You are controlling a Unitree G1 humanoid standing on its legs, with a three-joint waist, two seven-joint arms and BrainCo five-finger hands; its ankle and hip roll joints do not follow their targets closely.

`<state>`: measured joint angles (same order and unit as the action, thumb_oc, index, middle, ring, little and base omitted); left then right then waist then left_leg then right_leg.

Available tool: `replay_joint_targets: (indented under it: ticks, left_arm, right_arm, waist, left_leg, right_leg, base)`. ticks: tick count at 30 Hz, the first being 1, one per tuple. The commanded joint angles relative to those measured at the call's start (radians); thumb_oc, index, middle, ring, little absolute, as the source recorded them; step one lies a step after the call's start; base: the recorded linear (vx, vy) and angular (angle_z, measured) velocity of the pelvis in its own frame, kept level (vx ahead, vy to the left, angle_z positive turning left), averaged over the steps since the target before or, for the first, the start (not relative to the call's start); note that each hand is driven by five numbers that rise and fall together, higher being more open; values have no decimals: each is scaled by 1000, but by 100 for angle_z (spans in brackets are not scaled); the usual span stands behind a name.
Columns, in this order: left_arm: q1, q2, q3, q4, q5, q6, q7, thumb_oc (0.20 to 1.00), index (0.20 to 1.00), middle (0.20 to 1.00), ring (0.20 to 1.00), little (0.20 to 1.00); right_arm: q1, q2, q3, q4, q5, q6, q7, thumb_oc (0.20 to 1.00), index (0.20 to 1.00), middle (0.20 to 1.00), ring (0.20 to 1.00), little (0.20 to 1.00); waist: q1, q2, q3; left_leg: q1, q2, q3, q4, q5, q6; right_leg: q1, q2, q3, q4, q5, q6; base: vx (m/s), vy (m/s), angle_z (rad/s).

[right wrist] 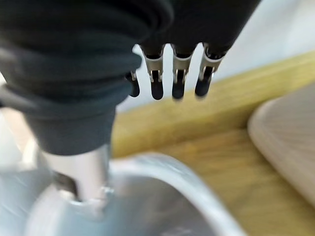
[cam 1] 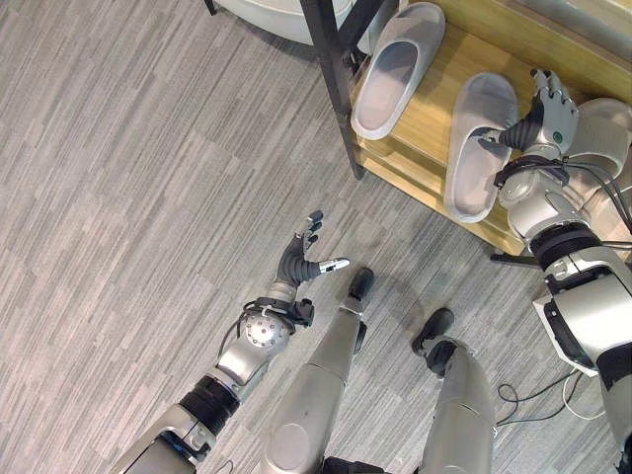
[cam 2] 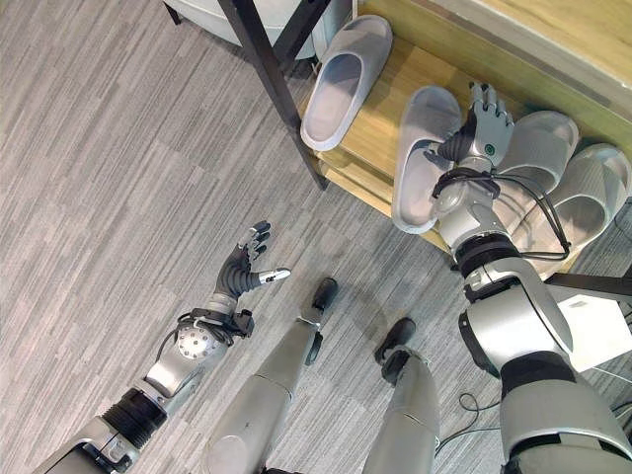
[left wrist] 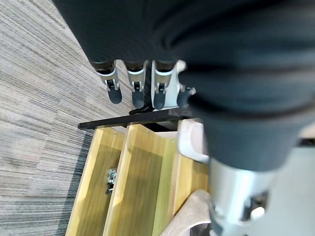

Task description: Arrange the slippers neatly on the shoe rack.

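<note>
The right hand [cam 2: 484,123], fingers straight and holding nothing, hovers over the pale grey foam slipper [cam 2: 425,158] overhanging the light wooden shoe rack [cam 2: 370,128], perhaps touching it. Placing seems underway; next, nudge it square. The left hand [cam 1: 301,259] idles open above the floor.

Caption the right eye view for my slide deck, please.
Right hand open over a grey slipper on the wooden shoe rack; left hand open above floor.
</note>
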<state>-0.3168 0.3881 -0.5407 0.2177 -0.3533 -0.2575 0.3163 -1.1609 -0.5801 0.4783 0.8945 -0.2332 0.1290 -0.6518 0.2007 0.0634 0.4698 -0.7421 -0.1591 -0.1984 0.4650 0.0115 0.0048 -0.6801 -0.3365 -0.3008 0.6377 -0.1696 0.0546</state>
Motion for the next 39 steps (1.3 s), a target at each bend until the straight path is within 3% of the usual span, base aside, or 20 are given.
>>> replay_joint_targets:
  ticks: [1, 5, 12, 31, 39]
  left_arm:
    - [-4, 0, 29, -32, -19, -44, -1, 1000, 1000, 1000, 1000, 1000]
    - [0, -3, 33, -23, -15, -36, -6, 1000, 1000, 1000, 1000, 1000]
    - [13, -12, 50, -17, 2, -19, -6, 1000, 1000, 1000, 1000, 1000]
    - [7, -8, 44, -5, 13, -8, 0, 1000, 1000, 1000, 1000, 1000]
    - [-14, -10, 33, 4, 17, -5, 22, 1000, 1000, 1000, 1000, 1000]
  right_arm:
    - [-43, -53, -8, -46, 11, -33, -58, 1000, 1000, 1000, 1000, 1000]
    - [0, -22, -68, -146, 15, -31, -80, 1000, 1000, 1000, 1000, 1000]
    - [158, 105, -179, -325, 62, -74, -101, 1000, 1000, 1000, 1000, 1000]
    - [187, 215, -169, -258, 180, -127, -54, 1000, 1000, 1000, 1000, 1000]
    - [189, 298, -198, -190, 320, -157, -54, 1000, 1000, 1000, 1000, 1000]
  waist:
    - [5, 8, 4]
    - [-9, 9, 5]
    - [-40, 23, 11]
    - [-47, 23, 11]
    - [-42, 32, 16]
  left_leg:
    - [76, -2, 17, 30, -223, 40]
    - [96, 3, 30, 18, -221, 41]
    - [112, 5, 48, 11, -222, 48]
    - [101, 3, 50, -2, -215, 54]
    - [96, 0, 49, -4, -216, 55]
  right_leg:
    - [138, 25, 14, -43, -111, 5]
    - [144, 31, 31, -49, -104, 7]
    - [150, 35, 50, -55, -99, 8]
    - [139, 35, 47, -63, -84, 12]
    - [134, 34, 43, -64, -82, 13]
  base:
    - [-31, -6, -7]
    - [-27, -6, -8]
    - [-13, 11, -16]
    - [-2, 1, -1]
    - [0, 0, 0]
